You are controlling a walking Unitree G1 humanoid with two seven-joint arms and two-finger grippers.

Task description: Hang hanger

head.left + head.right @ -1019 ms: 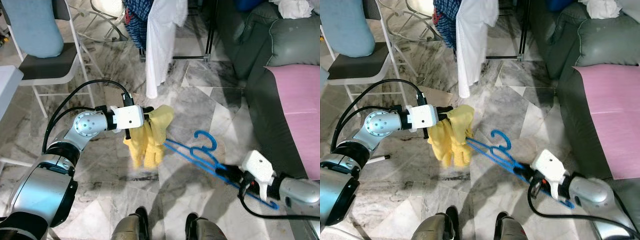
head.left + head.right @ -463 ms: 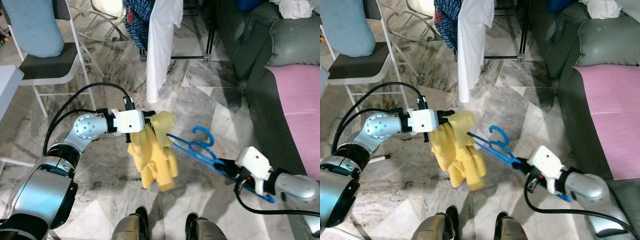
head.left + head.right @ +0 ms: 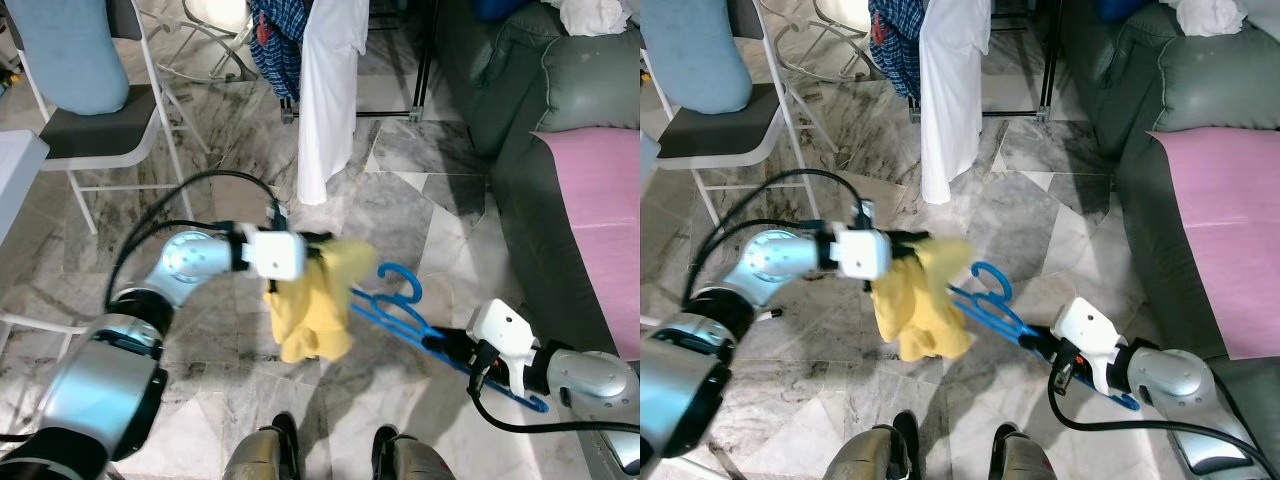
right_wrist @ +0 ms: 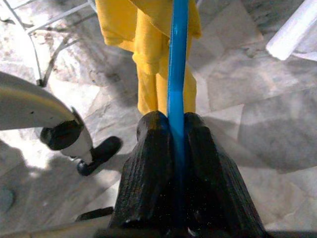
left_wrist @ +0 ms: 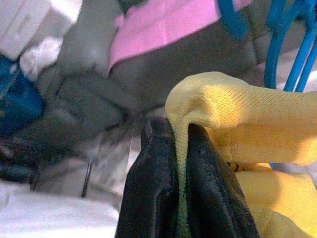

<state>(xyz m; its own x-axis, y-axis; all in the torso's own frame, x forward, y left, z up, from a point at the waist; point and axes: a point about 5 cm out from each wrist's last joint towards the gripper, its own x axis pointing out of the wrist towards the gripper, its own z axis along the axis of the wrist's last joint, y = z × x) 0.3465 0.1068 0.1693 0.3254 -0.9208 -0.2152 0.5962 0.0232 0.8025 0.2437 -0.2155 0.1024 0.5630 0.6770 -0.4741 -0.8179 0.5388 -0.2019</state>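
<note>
The left end effector [image 5: 176,148], blurred in the head views, pinches a fold of the yellow garment [image 3: 310,305] hanging above the marble floor [image 3: 400,190]. The right end effector [image 4: 177,130] clamps the blue hanger [image 3: 395,305], whose far end is hidden behind the cloth.

Blue plastic hanger [image 3: 400,305], thin bars, held low above the marble floor, roughly level, slanting from lower right up toward the garment. Hook [image 3: 403,281] curls upward near the middle. Clamped short of its near end between the right gripper's [image 4: 171,130] black fingers; one bar runs straight out from between them. Opposite end reaches into a yellow knit garment [image 3: 312,307], crumpled, hanging down in loose folds, top edge bunched. Garment's upper fold pinched between the left gripper's [image 5: 180,136] black fingers, cloth draping over and past them, blue bars just beyond it
</note>
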